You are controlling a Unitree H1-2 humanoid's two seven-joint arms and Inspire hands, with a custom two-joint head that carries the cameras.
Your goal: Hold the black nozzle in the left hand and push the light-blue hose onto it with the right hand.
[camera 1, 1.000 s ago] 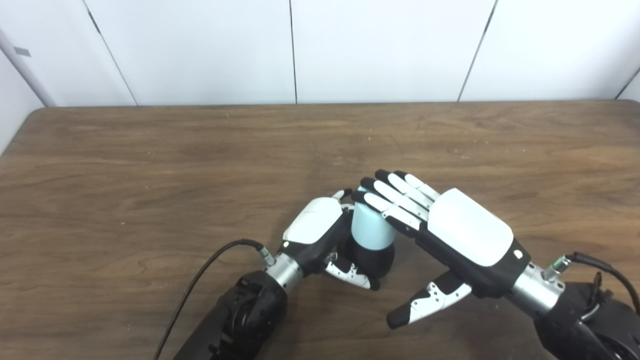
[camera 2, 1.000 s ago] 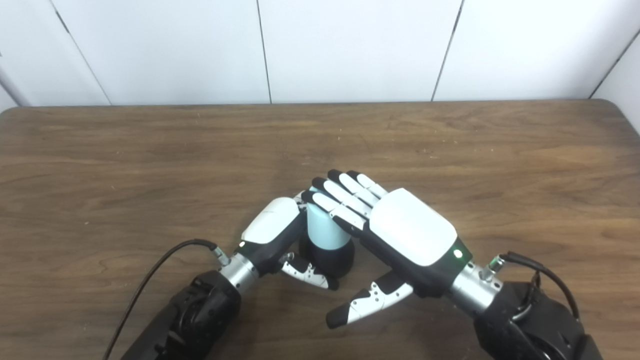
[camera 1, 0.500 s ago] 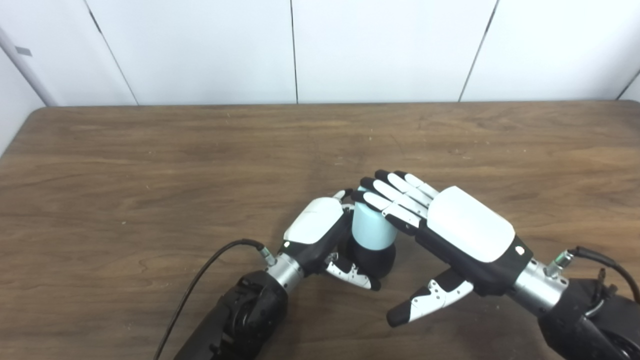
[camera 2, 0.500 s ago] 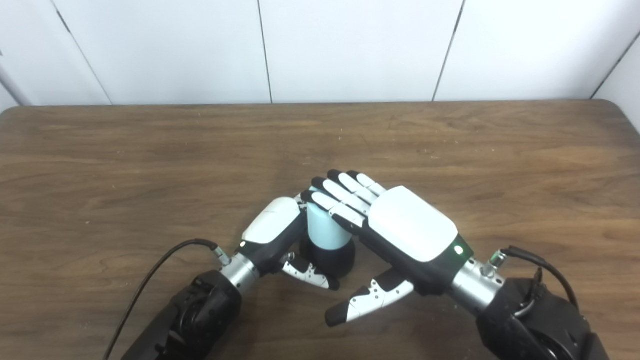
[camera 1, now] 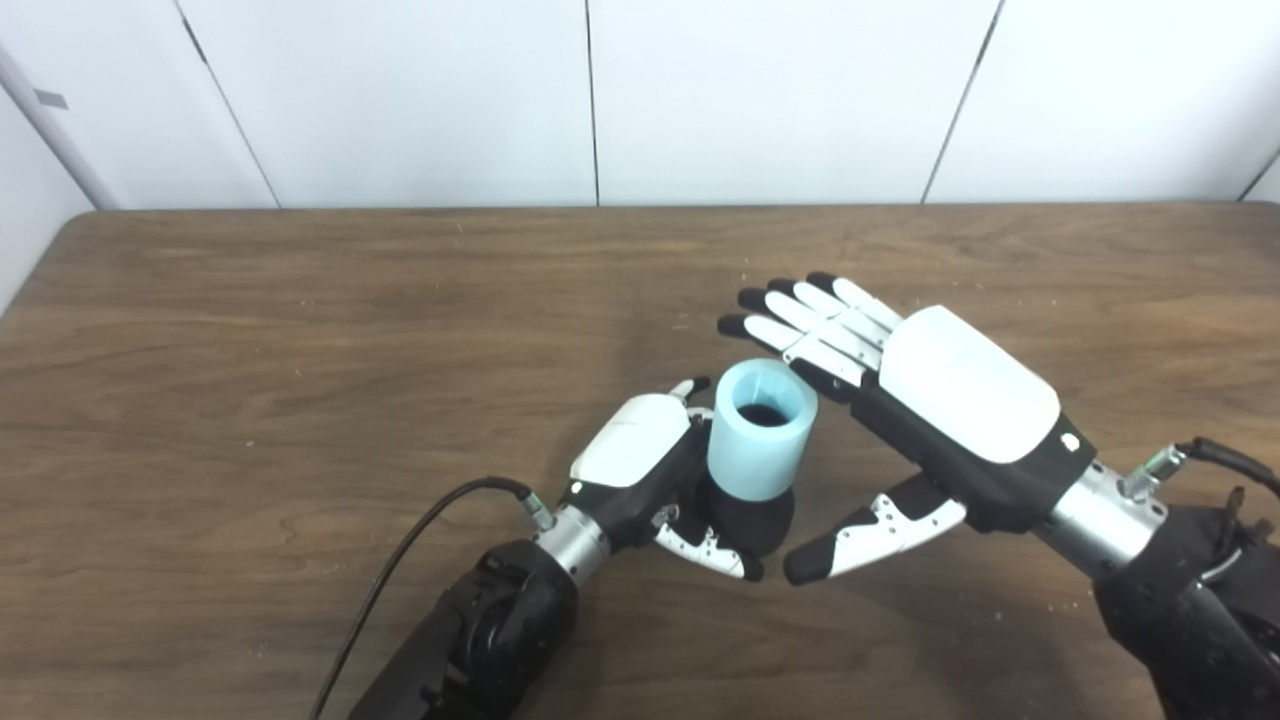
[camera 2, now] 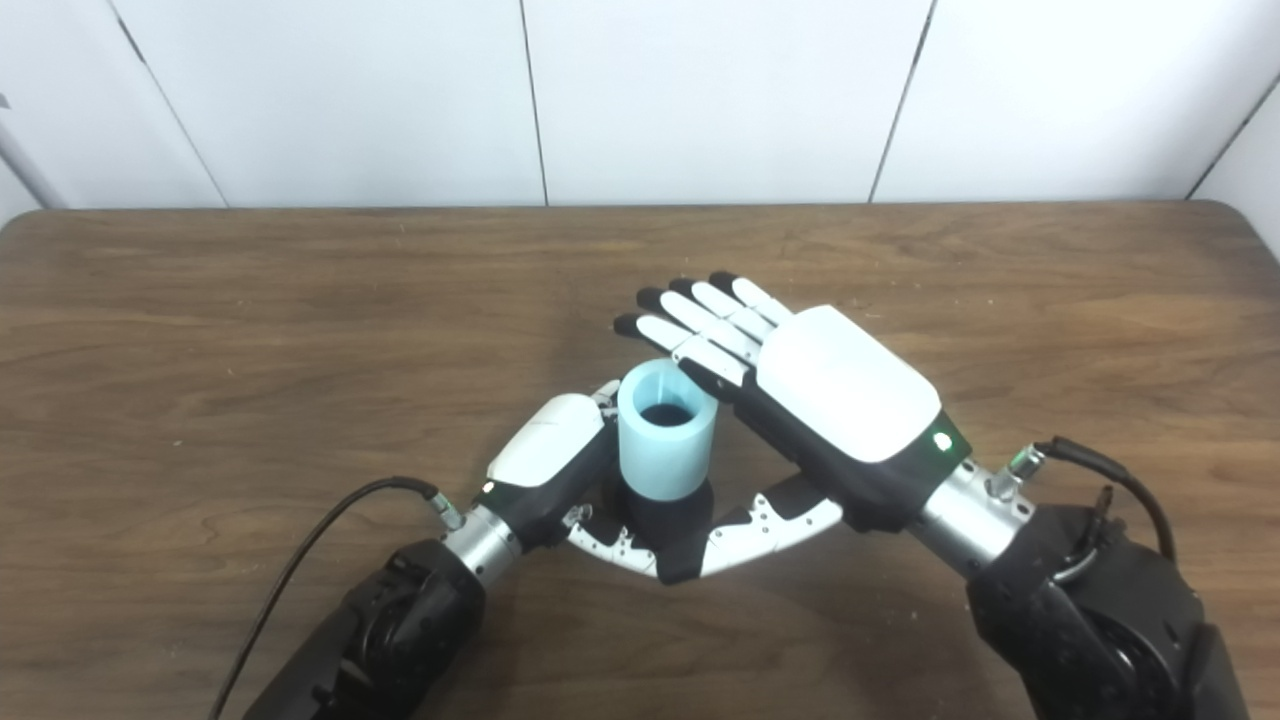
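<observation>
The light-blue hose (camera 1: 759, 428), a short wide tube with its dark bore facing up, sits on top of the black nozzle (camera 1: 748, 518), which stands on the table. My left hand (camera 1: 640, 462) is shut on the black nozzle, thumb curled across its front. My right hand (camera 1: 935, 400) hovers just right of and behind the hose, flat and open, fingers (camera 1: 800, 322) stretched past the hose's far rim and thumb (camera 1: 865, 530) low beside the nozzle. It holds nothing. In the right eye view the hose (camera 2: 665, 428) stands between both hands.
The brown wooden table (camera 1: 300, 340) stretches wide to the left and far side. A black cable (camera 1: 400, 560) runs from the left wrist toward the near edge. White wall panels stand behind the table's far edge.
My right hand has lifted off the top of the hose and moved back and to the right, uncovering the hose's open end. The left hand and nozzle kept their place.
</observation>
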